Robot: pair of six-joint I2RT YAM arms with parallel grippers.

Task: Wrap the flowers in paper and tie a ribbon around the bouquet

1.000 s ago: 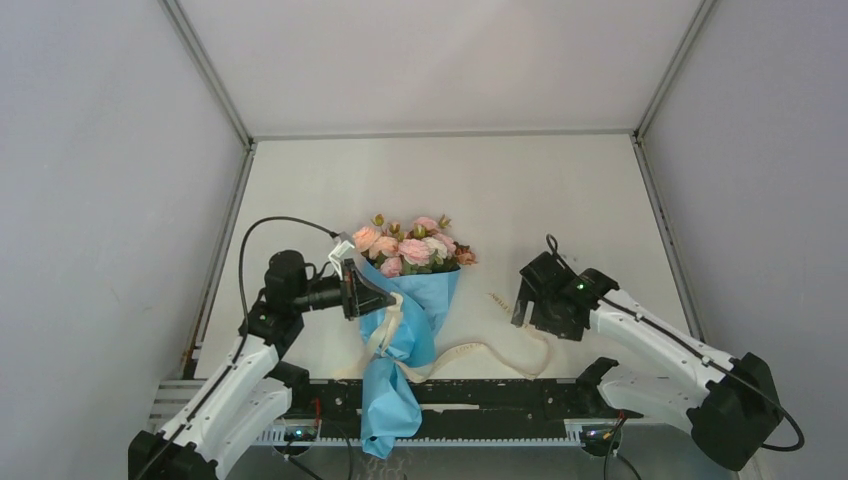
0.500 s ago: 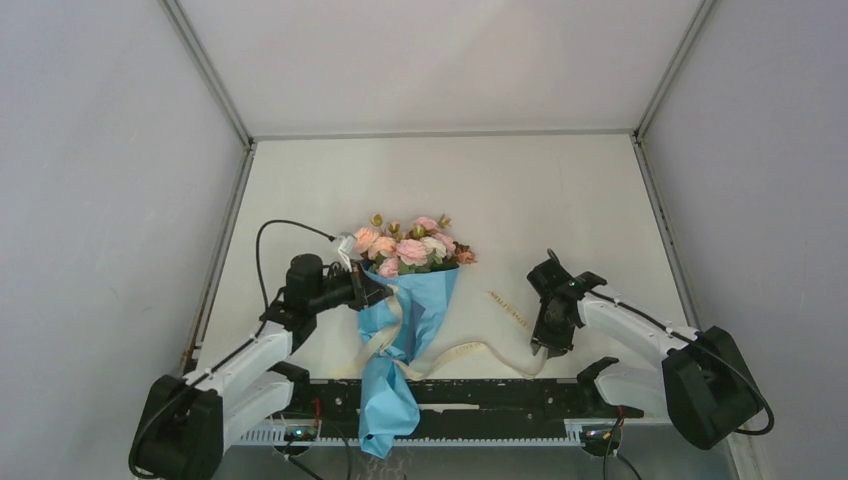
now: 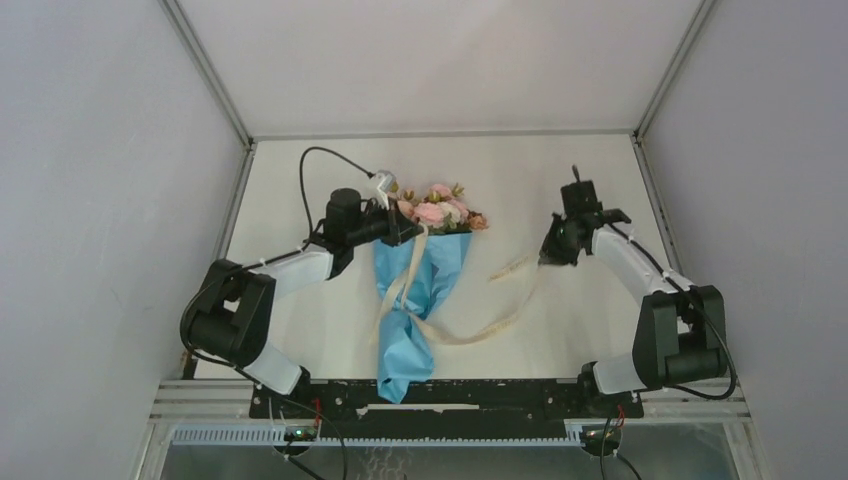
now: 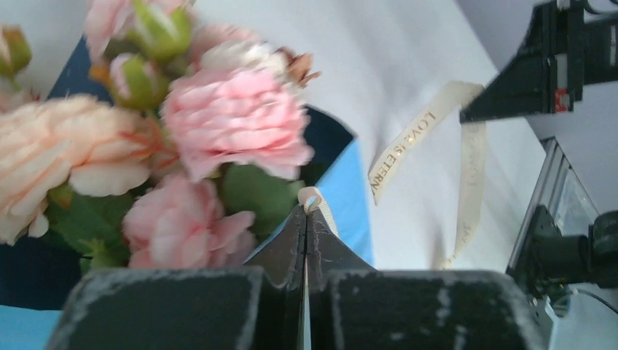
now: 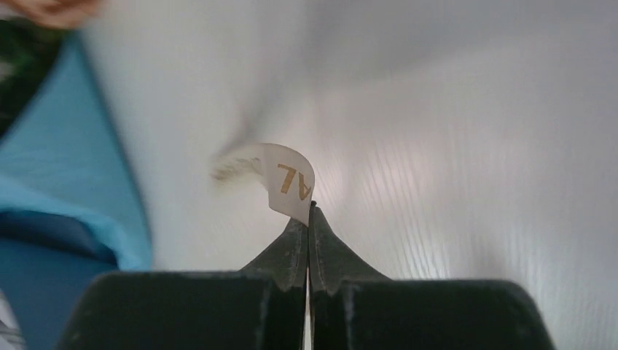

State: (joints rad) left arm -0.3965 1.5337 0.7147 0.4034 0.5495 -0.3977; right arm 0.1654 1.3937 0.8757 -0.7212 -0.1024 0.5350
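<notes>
The bouquet [image 3: 420,285] lies mid-table: pink and peach flowers [image 3: 438,212] poke out of a light blue paper [image 3: 432,270] cone, its twisted tail toward the near edge. A cream ribbon [image 3: 480,328] runs around the cone and trails right. My left gripper [image 3: 405,232] sits at the cone's upper left, shut on one ribbon end; a small loop of ribbon [image 4: 315,198] shows at its tips beside the flowers [image 4: 233,120]. My right gripper [image 3: 548,258] is shut on the other ribbon end [image 5: 290,182], lifted at the right, with gold lettering on it.
White table [image 3: 520,190] enclosed by grey walls. A black rail [image 3: 480,392] runs along the near edge, just past the cone's tail. The right arm's gripper [image 4: 543,65] shows in the left wrist view, with the ribbon [image 4: 466,168] hanging from it.
The right gripper closed on the ribbon's end and lifted it back. The left arm pulled its ribbon end farther back; the bouquet shifted away from the near edge.
</notes>
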